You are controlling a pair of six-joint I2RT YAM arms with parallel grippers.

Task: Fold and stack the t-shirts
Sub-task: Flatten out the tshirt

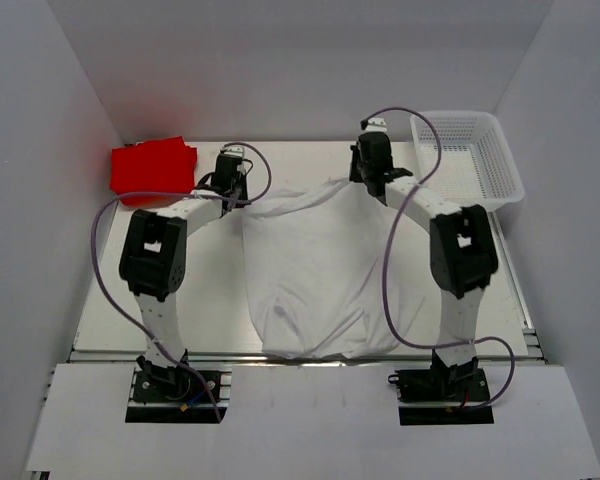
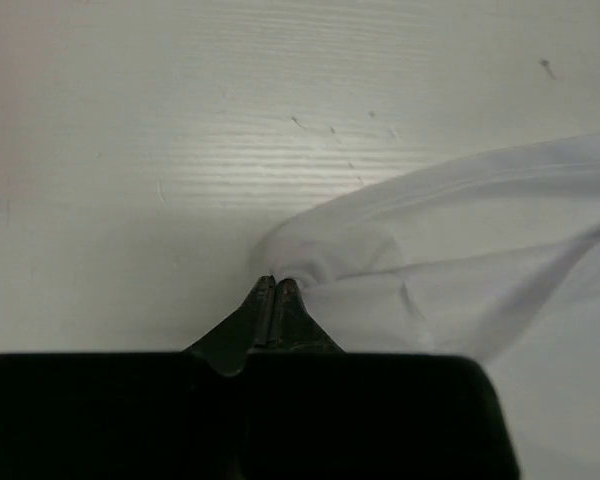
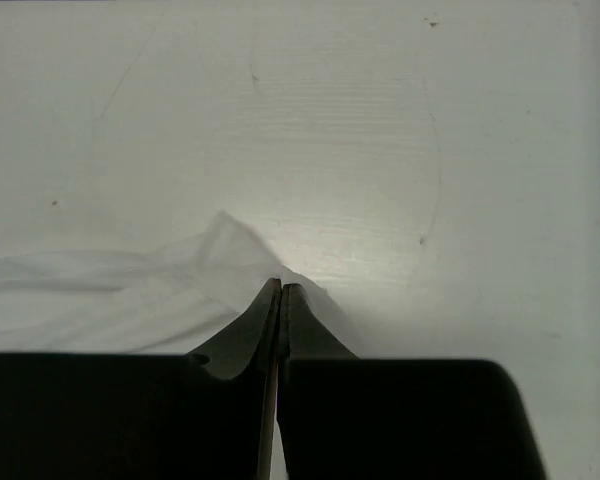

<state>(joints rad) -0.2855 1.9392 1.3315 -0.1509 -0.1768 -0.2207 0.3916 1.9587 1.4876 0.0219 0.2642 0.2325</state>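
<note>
White cotton t-shirt (image 1: 315, 270) lies flat on the tabletop (image 1: 200, 290); left hand (image 2: 275, 283) and right hand (image 3: 281, 287) clamp shut on its far corners, presumably for folding.

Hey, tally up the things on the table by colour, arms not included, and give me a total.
white t-shirt: 1
red t-shirt: 1
white mesh basket: 1
Total: 3

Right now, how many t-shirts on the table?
2. White t-shirt spread mid-table, left gripper and right gripper shut on its far corners. Red t-shirt folded at the far-left corner; anything beneath it would be hidden.
</note>
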